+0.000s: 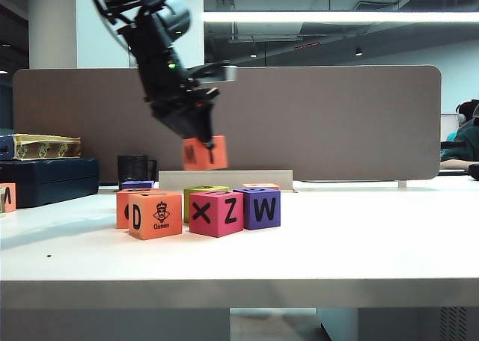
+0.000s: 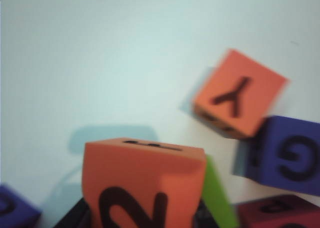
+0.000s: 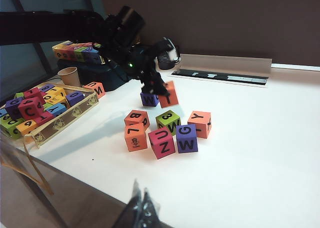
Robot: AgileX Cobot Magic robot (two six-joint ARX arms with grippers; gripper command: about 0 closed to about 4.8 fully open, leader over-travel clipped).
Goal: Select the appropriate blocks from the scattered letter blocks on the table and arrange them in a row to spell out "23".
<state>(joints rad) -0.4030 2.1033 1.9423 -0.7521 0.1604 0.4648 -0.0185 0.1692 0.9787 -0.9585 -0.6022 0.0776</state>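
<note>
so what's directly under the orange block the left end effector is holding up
The lime green block. The left end effector holds the orange block in the air, above the cluster with the pink block. The held block's underside cannot be seen.

Orange block: "D", "Queen". Pink block: "X", "Z". Purple block: "W". Lifted orange block, upper centre: "M", "I"; "2" in left wrist view.

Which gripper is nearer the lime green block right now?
Left. The left gripper hangs above the lime green block, shut on an orange block. The right gripper sits back near the table's edge.
</note>
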